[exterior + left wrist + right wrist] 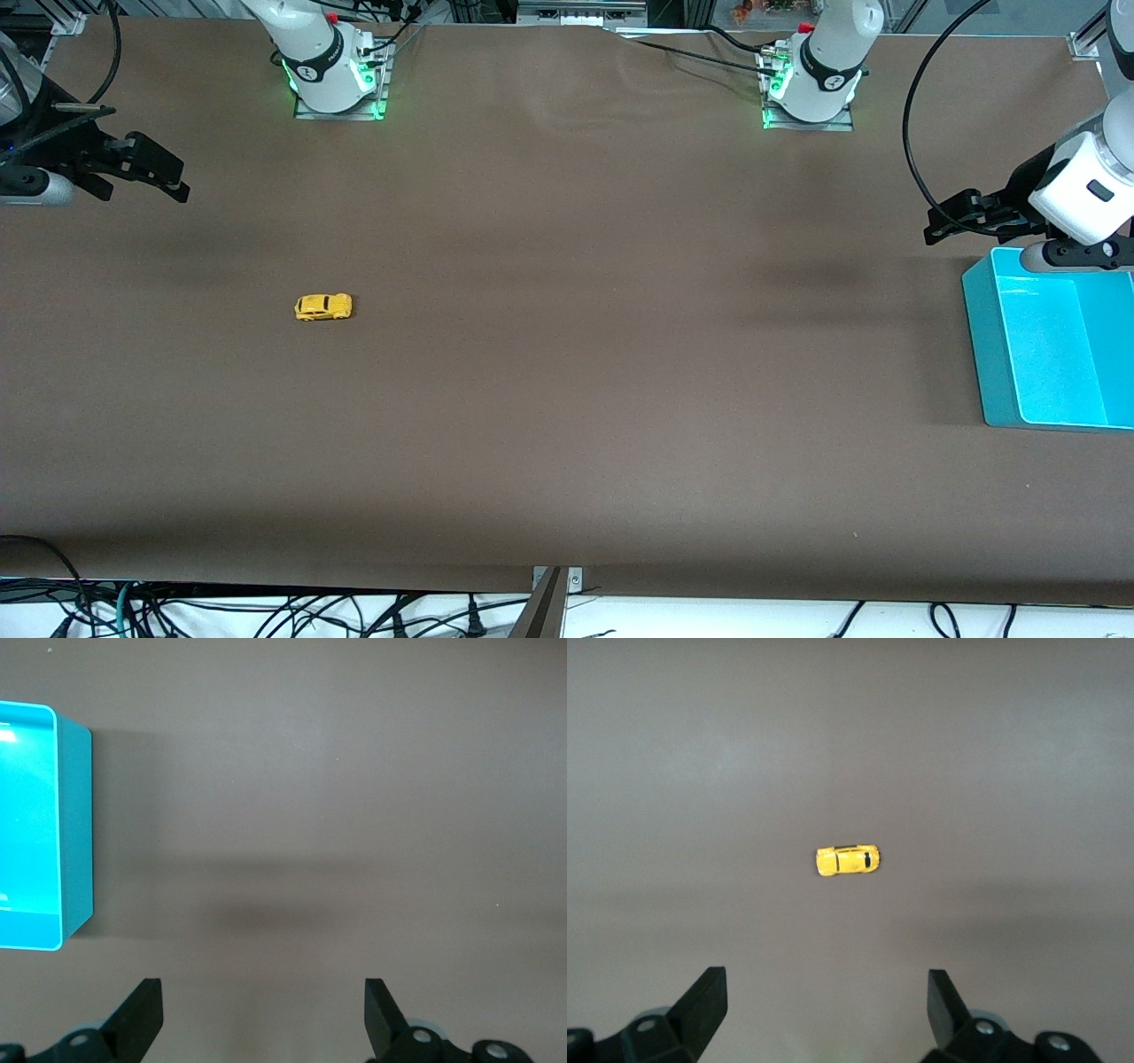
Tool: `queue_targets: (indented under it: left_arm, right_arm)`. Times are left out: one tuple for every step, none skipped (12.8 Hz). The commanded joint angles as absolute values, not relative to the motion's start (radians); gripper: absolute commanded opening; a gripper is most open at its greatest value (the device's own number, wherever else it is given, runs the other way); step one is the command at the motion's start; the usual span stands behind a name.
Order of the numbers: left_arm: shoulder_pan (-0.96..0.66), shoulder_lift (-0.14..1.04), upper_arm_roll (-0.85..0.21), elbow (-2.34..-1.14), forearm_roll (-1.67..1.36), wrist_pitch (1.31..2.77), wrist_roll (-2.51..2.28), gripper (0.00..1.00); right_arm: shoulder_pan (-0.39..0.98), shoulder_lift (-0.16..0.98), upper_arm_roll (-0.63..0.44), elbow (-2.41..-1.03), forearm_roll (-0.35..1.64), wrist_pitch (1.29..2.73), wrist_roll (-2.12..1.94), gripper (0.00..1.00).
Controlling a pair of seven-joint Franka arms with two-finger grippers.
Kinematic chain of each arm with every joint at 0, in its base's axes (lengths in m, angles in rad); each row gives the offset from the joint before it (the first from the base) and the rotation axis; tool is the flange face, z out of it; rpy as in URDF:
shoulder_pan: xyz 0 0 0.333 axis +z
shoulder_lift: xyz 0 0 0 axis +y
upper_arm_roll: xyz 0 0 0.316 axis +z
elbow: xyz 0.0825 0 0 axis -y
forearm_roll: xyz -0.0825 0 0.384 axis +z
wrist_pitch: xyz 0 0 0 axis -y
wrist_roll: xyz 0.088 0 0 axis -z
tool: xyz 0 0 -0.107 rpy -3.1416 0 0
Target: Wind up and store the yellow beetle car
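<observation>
The yellow beetle car (323, 307) sits on its wheels on my brown counter (567, 399), toward the right arm's end, apart from everything else; in the right wrist view it (847, 860) lies out ahead of my spread fingers (704, 1001). At the left arm's end stands a turquoise bin (983, 354), its bright inside showing nothing in it. My left pincer (952, 217) hangs wide and holding nothing high above the counter, off to the side of the bin, with the bin's corner (75, 815) beside it in the left wrist view. My right pincer (155, 173) hovers wide and unladen over bare counter at the right arm's end.
</observation>
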State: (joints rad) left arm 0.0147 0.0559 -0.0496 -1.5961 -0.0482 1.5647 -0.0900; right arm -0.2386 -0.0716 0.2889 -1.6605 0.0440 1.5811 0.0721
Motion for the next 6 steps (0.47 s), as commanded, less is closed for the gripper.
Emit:
queue_targets:
  left_arm:
    - [0.014, 0.06, -0.049, -1.582, -0.06, 1.562, -0.067, 1.0]
    - [0.014, 0.06, -0.049, -1.582, -0.06, 1.562, -0.067, 1.0]
    - [0.015, 0.06, -0.049, -1.582, -0.061, 1.562, -0.067, 1.0]
    - [0.015, 0.06, -0.049, -1.582, -0.061, 1.562, -0.067, 1.0]
    - [0.014, 0.06, -0.048, -1.582, -0.061, 1.562, -0.067, 1.0]
    - [0.012, 0.06, -0.049, -1.582, -0.061, 1.562, -0.067, 1.0]
  right_arm:
    - [-0.239, -0.08, 0.29, -1.654, 0.058, 1.551, 0.057, 1.0]
    - [-0.239, -0.08, 0.29, -1.654, 0.058, 1.552, 0.057, 1.0]
    - [-0.239, -0.08, 0.29, -1.654, 0.058, 1.557, 0.055, 1.0]
    - [-0.241, -0.08, 0.29, -1.652, 0.058, 1.559, 0.055, 1.0]
    - [-0.239, -0.08, 0.29, -1.652, 0.058, 1.559, 0.055, 1.0]
    - [-0.241, -0.08, 0.29, -1.652, 0.057, 1.554, 0.054, 1.0]
